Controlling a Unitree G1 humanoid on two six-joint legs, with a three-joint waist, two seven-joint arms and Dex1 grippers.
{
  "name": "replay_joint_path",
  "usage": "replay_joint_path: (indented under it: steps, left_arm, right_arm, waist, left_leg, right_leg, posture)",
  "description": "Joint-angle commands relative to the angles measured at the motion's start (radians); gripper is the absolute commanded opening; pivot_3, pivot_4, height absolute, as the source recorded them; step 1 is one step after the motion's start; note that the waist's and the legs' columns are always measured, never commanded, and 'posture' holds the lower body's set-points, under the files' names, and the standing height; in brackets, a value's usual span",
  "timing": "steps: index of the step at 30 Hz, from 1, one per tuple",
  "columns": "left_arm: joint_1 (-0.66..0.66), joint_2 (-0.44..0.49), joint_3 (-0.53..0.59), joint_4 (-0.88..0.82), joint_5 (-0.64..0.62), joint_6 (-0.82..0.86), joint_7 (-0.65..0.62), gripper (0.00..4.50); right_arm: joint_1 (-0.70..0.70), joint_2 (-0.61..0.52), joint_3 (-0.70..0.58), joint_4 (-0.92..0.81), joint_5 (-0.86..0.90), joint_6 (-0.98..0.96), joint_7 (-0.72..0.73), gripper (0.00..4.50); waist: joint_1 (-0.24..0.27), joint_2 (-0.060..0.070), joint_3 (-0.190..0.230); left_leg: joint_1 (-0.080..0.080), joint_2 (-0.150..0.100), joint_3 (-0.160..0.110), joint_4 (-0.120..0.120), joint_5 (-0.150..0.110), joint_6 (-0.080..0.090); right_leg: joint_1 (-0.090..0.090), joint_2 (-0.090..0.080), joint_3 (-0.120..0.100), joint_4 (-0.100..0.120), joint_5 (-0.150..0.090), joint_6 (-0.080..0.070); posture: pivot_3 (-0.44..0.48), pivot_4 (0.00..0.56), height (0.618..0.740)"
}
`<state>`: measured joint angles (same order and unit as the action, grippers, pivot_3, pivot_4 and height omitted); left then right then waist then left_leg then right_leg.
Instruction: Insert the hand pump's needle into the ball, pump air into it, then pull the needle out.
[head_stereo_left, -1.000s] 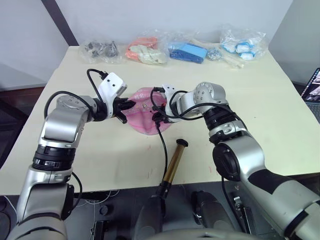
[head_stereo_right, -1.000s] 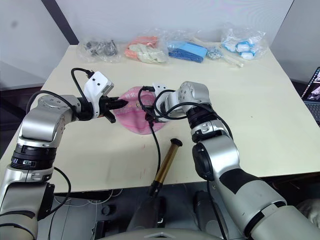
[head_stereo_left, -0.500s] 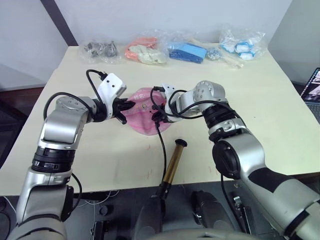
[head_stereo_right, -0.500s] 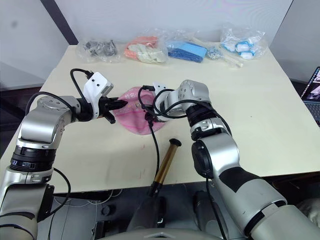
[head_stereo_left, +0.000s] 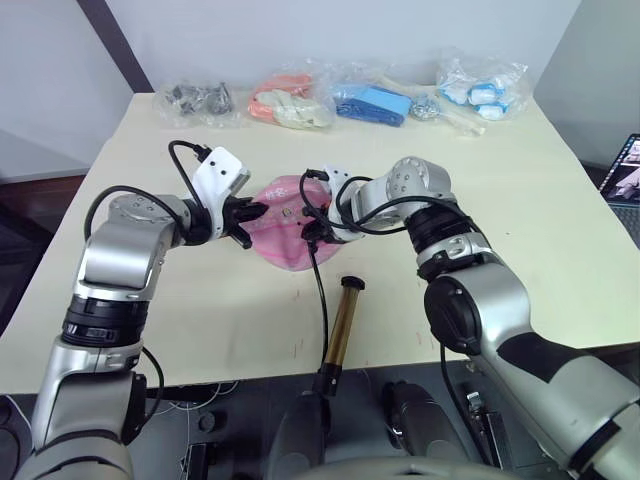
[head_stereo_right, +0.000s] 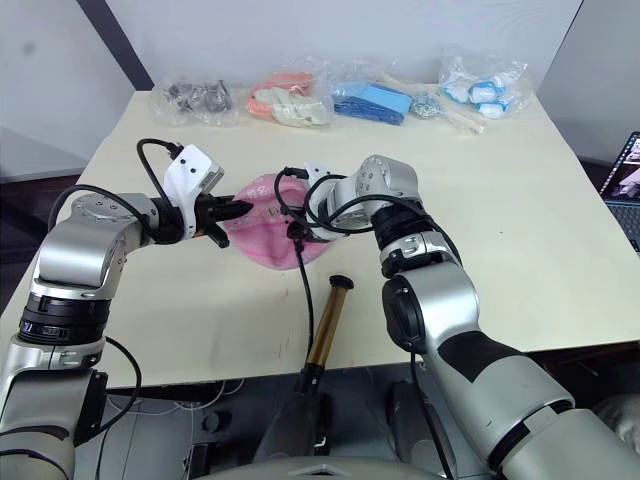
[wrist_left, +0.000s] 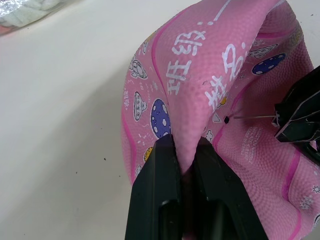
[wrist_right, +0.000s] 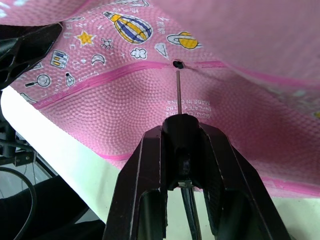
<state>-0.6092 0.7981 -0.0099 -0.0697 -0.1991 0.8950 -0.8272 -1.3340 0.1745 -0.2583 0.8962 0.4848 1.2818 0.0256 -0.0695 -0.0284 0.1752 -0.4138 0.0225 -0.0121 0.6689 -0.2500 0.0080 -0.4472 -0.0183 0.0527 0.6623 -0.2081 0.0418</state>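
Left eye view first: not much has changed since a second ago, both arms are still parked at the ball (head_stereo_left: 282, 222) near the middle of the table (head_stereo_left: 520, 200), but the hand pump (head_stereo_left: 338, 335) has shifted a bit, its black top cap now sits slightly farther from the table's front edge and closer to the ball. The left gripper (wrist_left: 184, 150) is still clamped on a fold of the ball's caved-in rim, skin pinched tight between its two black fingers (wrist_left: 160, 185). The right gripper (wrist_right: 180, 131) stays squeezed on the black fitting of the needle (wrist_right: 178, 90), with the thin pin pointing straight at the black valve hole; its tip is right at the hole, and I can't tell if it's actually inside. The ball itself is pink, pebbly rubber, badly deflated and folded like a bowl, covered in little prints: a hot-air balloon, planets, stars, mushrooms, plus white lettering. The pump lies on the table in front of the ball, shiny bronze barrel running toward the front edge, its black hose (head_stereo_left: 320, 290) curving up to the right gripper. Four plastic bags (head_stereo_left: 290, 100) of odds and ends sit in a row along the far edge, well apart from all this.
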Motion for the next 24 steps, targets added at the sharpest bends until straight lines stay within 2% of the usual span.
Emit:
replay_joint_path:
  steps: [1, 13, 24]
  left_arm:
    - [0.026, -0.002, -0.026, -0.024, -0.02, 0.03, -0.01, 0.02]
    - [0.038, 0.003, -0.025, -0.03, -0.021, 0.039, -0.011, 0.02]
    - [0.035, 0.004, -0.025, -0.025, -0.021, 0.04, -0.013, 0.02]
  right_arm:
    - [-0.074, 0.058, -0.028, -0.007, 0.022, -0.049, 0.008, 0.36]
    - [-0.087, 0.049, -0.046, -0.003, 0.027, -0.043, 0.012, 0.36]
    - [-0.043, 0.067, -0.011, 0.034, 0.0, -0.074, 0.029, 0.36]
  waist:
    - [0.0, 0.0, 0.0]
    - [-0.001, 0.0, 0.0]
    - [-0.001, 0.0, 0.0]
  left_leg:
    - [0.0, 0.0, 0.0, 0.0, 0.0, 0.0]
    - [0.0, 0.0, 0.0, 0.0, 0.0, 0.0]
    - [0.0, 0.0, 0.0, 0.0, 0.0, 0.0]
  right_leg:
    - [0.0, 0.0, 0.0, 0.0, 0.0, 0.0]
    - [0.0, 0.0, 0.0, 0.0, 0.0, 0.0]
    - [0.0, 0.0, 0.0, 0.0, 0.0, 0.0]
  posture:
    - [0.0, 0.15, 0.74]
    - [0.0, 0.15, 0.74]
    - [0.0, 0.15, 0.74]
